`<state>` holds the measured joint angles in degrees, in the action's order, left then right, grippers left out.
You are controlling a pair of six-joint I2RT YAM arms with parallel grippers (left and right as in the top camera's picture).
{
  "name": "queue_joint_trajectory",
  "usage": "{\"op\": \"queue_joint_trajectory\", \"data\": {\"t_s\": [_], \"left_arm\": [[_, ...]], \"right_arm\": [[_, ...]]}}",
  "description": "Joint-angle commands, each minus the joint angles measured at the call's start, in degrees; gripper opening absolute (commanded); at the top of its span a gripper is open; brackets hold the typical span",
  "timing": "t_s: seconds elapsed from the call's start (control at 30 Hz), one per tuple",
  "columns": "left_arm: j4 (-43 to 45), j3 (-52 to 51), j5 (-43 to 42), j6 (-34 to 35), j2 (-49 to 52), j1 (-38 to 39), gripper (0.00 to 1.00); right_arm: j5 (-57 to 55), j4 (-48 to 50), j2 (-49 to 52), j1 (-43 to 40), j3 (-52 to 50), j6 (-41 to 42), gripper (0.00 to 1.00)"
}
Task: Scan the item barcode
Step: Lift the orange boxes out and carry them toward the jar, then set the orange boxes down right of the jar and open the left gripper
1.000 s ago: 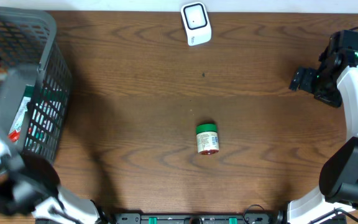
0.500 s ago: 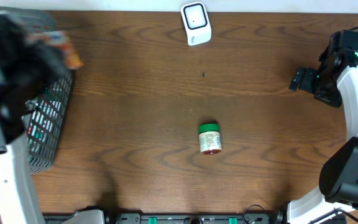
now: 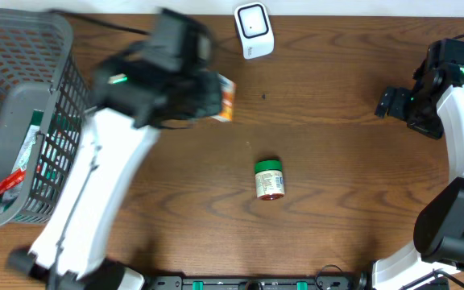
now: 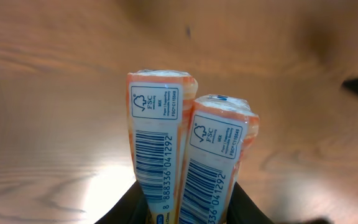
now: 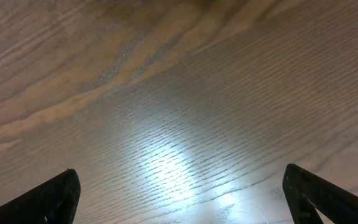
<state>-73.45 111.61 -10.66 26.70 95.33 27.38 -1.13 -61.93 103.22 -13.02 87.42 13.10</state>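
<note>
Two orange-edged sticks side by side made up the twin pack. The left gripper was clamped on its lower end, and both white barcode labels faced the left wrist camera. Seen from overhead, the twin pack was held above the table, near the scanner and just to its left on the robot's side. Only a short strip of bare wood showed between the two. The scanner stood at the table's far edge, its window facing up. A green-lidded jar lay on its side well apart from the scanner, toward the near edge, with open wood on every side of it. A grey mesh basket holding packaged goods sat far left of the scanner, at the table's left edge. The right gripper hung far right of the scanner, close to the right edge. Its jaws were spread wide over bare tabletop and touched nothing.
</note>
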Motion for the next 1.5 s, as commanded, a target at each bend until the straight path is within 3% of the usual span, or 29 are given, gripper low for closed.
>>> {"op": "queue_joint_trajectory", "data": {"t_s": [0.0,0.23,0.57,0.87,1.2,1.3,1.37,1.47], "left_arm": [[0.2,-0.7,-0.3,1.6,6.3,4.7,0.2],[0.7,-0.7,-0.5,8.1,17.5,10.6,0.2],[7.5,-0.7,-0.5,10.2,27.2,19.4,0.2],[14.0,-0.8,8.8,24.3,31.0,25.0,0.2],[17.1,-0.8,11.3,25.1,35.6,28.6,0.2],[17.0,-0.8,11.3,25.0,35.9,28.7,0.3],[17.0,-0.8,11.3,25.0,35.9,28.7,0.55],[17.0,-0.8,11.3,24.0,35.9,28.7,0.63]], "right_arm": [[-0.5,0.0,-0.7,0.0,0.7,-0.5,0.99],[-0.5,0.0,-0.7,0.0,0.7,-0.5,0.99],[-0.5,0.0,-0.7,0.0,0.7,-0.5,0.99],[-0.5,0.0,-0.7,0.0,0.7,-0.5,0.99],[-0.5,0.0,-0.7,0.0,0.7,-0.5,0.99],[-0.5,0.0,-0.7,0.0,0.7,-0.5,0.99],[-0.5,0.0,-0.7,0.0,0.7,-0.5,0.99],[-0.5,0.0,-0.7,0.0,0.7,-0.5,0.99]]}}
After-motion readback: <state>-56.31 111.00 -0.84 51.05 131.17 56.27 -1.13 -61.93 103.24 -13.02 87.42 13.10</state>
